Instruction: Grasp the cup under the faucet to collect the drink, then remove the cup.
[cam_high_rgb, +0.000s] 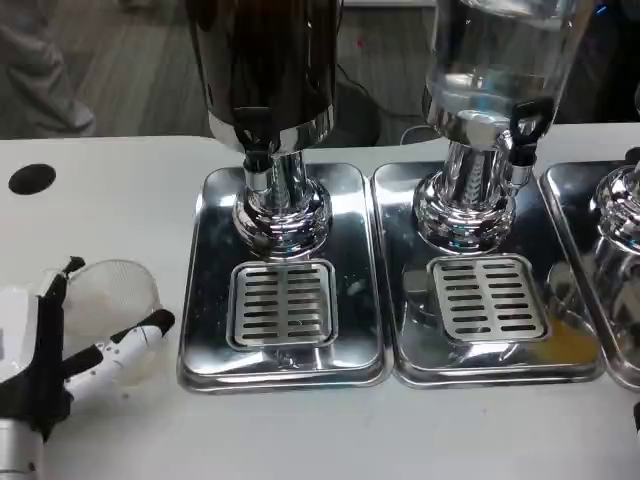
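Observation:
A clear plastic cup stands on the white table at the lower left, beside the left drink dispenser. My left hand is around it, with black-tipped fingers against its near side and another fingertip at its far rim. The dark drink dispenser stands at the top middle, its black faucet above a slotted drip grate. The cup is left of that grate, not under the faucet.
A chrome drip tray holds the dark dispenser. A second dispenser with clear liquid stands on its own tray to the right, a third at the right edge. A black hole marks the table's left.

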